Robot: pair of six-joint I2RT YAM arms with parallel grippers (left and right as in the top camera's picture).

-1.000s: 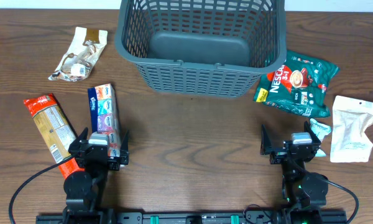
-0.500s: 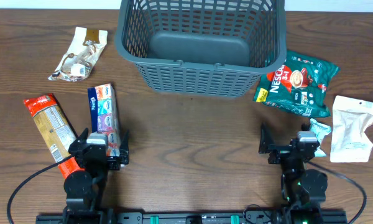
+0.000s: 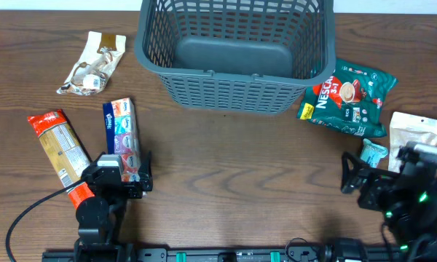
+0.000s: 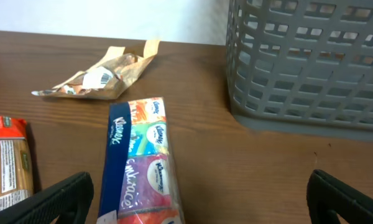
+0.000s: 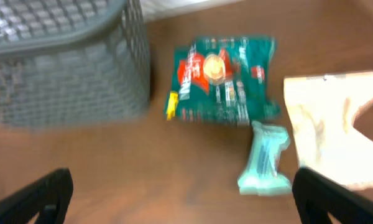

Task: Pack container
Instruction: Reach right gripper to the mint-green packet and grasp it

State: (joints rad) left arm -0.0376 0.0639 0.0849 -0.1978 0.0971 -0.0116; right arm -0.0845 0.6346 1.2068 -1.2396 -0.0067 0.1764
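Container (image 3: 233,93): a large dark grey slotted basket, upright at the far middle of the table (image 3: 226,167), its far edge cut off by the overhead frame. Its floor shows bare.

Left gripper (image 3: 122,161): at the near left edge, well apart from the container, which lies ahead of it and to its right. In the left wrist view the gripper (image 4: 202,199) has its fingers spread wide with nothing between them, and the container (image 4: 311,68) fills the upper right.

Right gripper (image 3: 379,173): at the near right edge, well apart from the container, which lies ahead and to its left. The right wrist view is blurred, yet the gripper (image 5: 186,200) plainly stands wide and holds nothing. The container (image 5: 62,68) is at upper left.

Surroundings:
- Green coffee packet (image 3: 347,98) (image 5: 221,74), just beside the container's near right corner.
- Small teal sachet (image 3: 373,153) (image 5: 264,158) and white pouch (image 3: 415,131) (image 5: 329,124), near the right gripper.
- Tissue pack (image 3: 121,131) (image 4: 140,162), its near end between the left fingers.
- Red-and-tan packet (image 3: 58,153) (image 4: 6,168), left of the tissue pack.
- Crumpled brown wrapper (image 3: 95,65) (image 4: 99,74), far left.
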